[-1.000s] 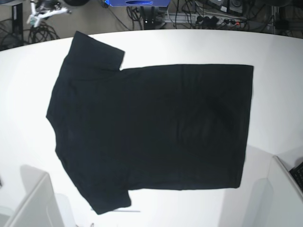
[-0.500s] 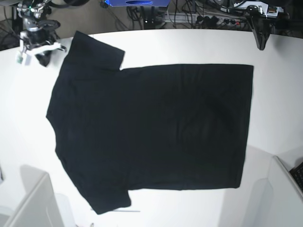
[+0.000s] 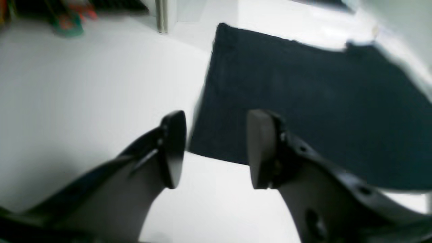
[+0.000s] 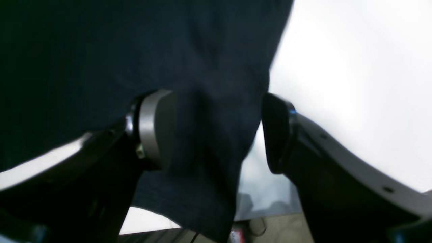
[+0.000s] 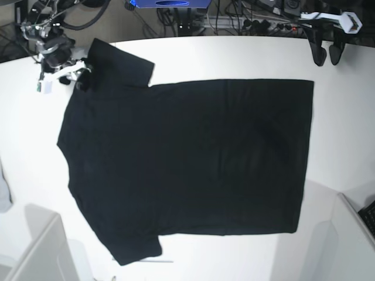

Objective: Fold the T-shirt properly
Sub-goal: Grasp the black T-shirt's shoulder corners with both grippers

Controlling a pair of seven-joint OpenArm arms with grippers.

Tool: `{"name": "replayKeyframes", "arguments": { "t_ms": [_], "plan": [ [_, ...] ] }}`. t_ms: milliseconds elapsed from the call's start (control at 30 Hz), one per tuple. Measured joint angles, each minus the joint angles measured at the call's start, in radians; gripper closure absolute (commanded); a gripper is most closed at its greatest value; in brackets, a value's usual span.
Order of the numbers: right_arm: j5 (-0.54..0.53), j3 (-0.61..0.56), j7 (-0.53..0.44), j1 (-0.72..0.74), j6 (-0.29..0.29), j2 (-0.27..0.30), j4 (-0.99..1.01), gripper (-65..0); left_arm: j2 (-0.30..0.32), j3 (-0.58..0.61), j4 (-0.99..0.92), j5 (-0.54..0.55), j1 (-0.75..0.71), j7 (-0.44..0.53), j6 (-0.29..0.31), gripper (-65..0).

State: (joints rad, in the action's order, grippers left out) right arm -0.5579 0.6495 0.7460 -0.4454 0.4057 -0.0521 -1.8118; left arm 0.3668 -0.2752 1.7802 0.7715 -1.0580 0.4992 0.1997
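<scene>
The T-shirt (image 5: 187, 158) lies flat on the worktop (image 5: 345, 129), long axis running between the two released tools: its far sleeve sits between the right tool (image 4: 216, 131) pads, its hem corner just ahead of the left tool (image 3: 216, 152).

I have the shirt (image 5: 187, 158) lying flat over most of the table (image 5: 234, 55), so nothing tall blocks the middle. Bare white margins run along the far edge, the right edge and the left edge. At the near-left corner a pale box (image 5: 41, 249) stands up, and another (image 5: 351, 234) at the near-right corner; both narrow the near edge. Beyond the far edge, cables (image 5: 258, 20) crowd the floor. My left gripper (image 5: 324, 55) sits open above the far-right corner, my right gripper (image 5: 73, 82) open at the far-left sleeve.
</scene>
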Motion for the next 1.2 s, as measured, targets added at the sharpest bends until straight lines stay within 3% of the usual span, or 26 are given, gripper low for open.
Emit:
{"name": "replayKeyframes", "arguments": {
  "t_ms": [100,267,433,533,767,833,967,1033,1100,1200],
  "plan": [
    [0.004,0.061,0.007,0.027,0.001,0.003,0.082,-37.5,0.055,-0.006,-0.008,0.121,0.018,-0.090,0.090,-30.6],
    [-0.004,0.103,-0.013,0.028,0.003,0.021,0.143,-37.5,0.051,-0.003,-0.058,0.135,0.079,-0.222,0.198,-30.6],
    [-0.026,0.035,-0.045,0.009,0.034,0.034,0.158,-37.5,0.040,-0.005,-0.066,0.138,0.125,-0.286,0.201,-30.6],
    [-0.032,-0.006,-0.051,-0.006,0.101,0.030,0.158,-37.5,0.032,-0.005,-0.066,0.138,0.144,-0.299,0.197,-30.6],
    [-0.049,-0.074,-0.082,-0.041,0.116,0.031,0.156,-36.9,0.030,-0.005,-0.146,0.140,0.195,-0.302,0.198,-30.6],
    [-0.049,-0.076,-0.081,-0.040,0.117,0.030,0.156,-30.8,0.030,-0.005,-0.167,0.192,0.207,-0.302,0.199,-30.8],
    [-0.049,-0.077,-0.074,-0.038,0.116,0.031,0.179,-9.3,0.039,-0.003,-0.240,0.397,0.230,-0.302,0.196,-30.9],
    [-0.056,-0.077,-0.074,-0.035,0.117,0.033,0.197,0.0,0.056,0.002,-0.267,0.404,0.239,-0.302,0.194,-30.9],
    [-0.068,-0.077,-0.082,-0.035,0.119,0.033,0.206,0.0,0.058,0.002,-0.288,0.408,0.261,-0.313,0.194,-31.4],
    [-0.068,-0.077,-0.080,-0.035,0.119,0.033,0.207,0.0,0.049,-0.014,-0.324,0.404,0.333,-0.546,0.201,-39.5]
  ]
}}
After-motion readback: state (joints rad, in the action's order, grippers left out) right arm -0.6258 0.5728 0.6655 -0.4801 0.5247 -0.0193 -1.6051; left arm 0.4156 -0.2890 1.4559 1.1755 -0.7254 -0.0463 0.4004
